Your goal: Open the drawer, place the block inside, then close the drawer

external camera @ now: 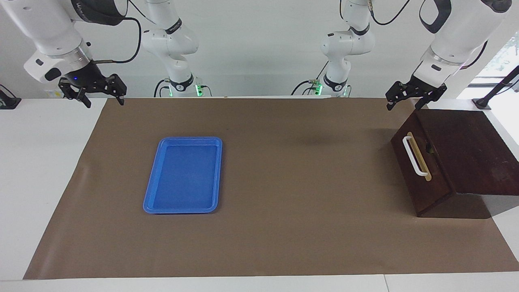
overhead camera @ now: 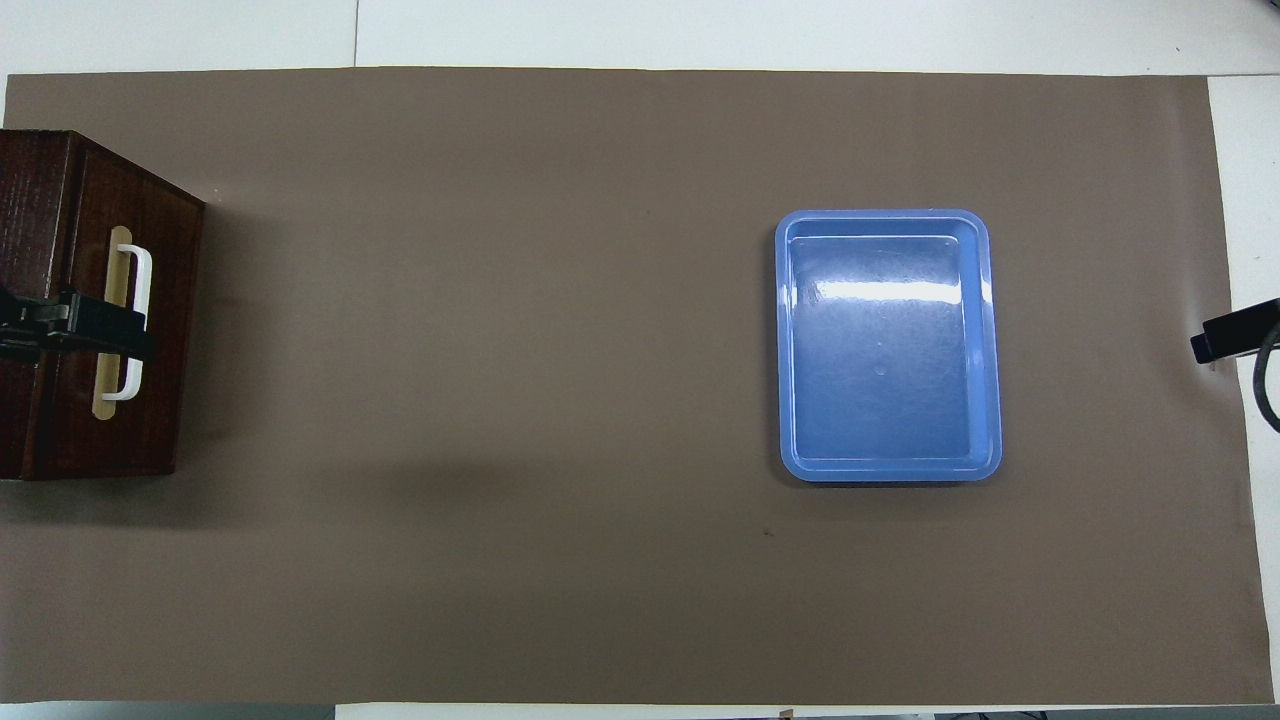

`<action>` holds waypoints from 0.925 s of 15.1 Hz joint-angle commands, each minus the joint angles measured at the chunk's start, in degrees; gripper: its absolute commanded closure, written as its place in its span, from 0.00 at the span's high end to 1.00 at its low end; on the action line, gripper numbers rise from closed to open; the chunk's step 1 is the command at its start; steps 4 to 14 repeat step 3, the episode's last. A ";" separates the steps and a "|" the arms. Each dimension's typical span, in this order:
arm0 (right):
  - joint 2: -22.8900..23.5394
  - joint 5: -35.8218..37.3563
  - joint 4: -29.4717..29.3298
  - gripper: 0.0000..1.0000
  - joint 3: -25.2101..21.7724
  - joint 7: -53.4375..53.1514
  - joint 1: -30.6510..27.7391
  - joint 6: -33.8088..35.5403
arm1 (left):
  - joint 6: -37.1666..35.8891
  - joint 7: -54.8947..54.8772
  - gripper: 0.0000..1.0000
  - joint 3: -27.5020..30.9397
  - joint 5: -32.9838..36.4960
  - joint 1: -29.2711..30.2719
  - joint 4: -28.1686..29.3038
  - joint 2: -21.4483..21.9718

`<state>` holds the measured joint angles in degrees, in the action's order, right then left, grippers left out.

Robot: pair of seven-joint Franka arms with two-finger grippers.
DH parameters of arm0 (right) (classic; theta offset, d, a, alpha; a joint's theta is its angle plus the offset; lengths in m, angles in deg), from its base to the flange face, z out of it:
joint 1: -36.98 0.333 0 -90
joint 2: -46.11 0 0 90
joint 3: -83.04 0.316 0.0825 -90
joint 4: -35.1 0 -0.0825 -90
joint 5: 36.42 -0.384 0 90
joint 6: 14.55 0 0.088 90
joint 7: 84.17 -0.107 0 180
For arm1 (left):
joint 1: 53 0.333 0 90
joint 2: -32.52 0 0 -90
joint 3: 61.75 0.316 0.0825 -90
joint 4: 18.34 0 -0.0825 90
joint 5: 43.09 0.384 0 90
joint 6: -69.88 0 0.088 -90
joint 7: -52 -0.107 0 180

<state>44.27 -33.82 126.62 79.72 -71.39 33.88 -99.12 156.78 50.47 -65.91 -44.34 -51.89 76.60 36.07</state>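
1. Fingers of the left gripper (external camera: 401,102) stand apart and hold nothing; it hangs in the air over the middle of the drawer box, by its handle, at the left arm's end of the bench (external camera: 40,170).
2. Fingers of the right gripper (external camera: 103,100) are also spread and bare, by the middle of the brown mat's (external camera: 284,227) edge at the right arm's end, where that arm waits.
3. The drawer (external camera: 419,162) is pushed fully into its dark wooden box (external camera: 470,150); its white bar handle (external camera: 414,156) on the tan strip faces the blue tray, so its contents are hidden.
4. The blue tray (external camera: 151,202) lies flat on the mat, well apart from the box, with nothing in it.
5. No yellow block shows in either view.
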 commanded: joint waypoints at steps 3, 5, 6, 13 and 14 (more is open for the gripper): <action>-0.80 0.47 0.67 1.00 0.59 -0.91 -0.42 -0.16 | -0.59 -0.93 1.00 -0.50 -0.51 0.73 0.68 1.20; -0.80 0.47 0.67 1.00 0.59 -0.91 -0.42 -0.16 | -0.59 -0.93 1.00 -0.50 -0.51 0.73 0.68 1.20; -0.80 0.47 0.67 1.00 0.59 -0.91 -0.42 -0.16 | -0.59 -0.93 1.00 -0.50 -0.51 0.73 0.68 1.20; -0.80 0.47 0.67 1.00 0.59 -0.91 -0.42 -0.16 | -0.59 -0.93 1.00 -0.50 -0.51 0.73 0.68 1.20; -0.80 0.47 0.67 1.00 0.59 -0.91 -0.42 -0.16 | -0.59 -0.93 1.00 -0.50 -0.51 0.73 0.68 1.20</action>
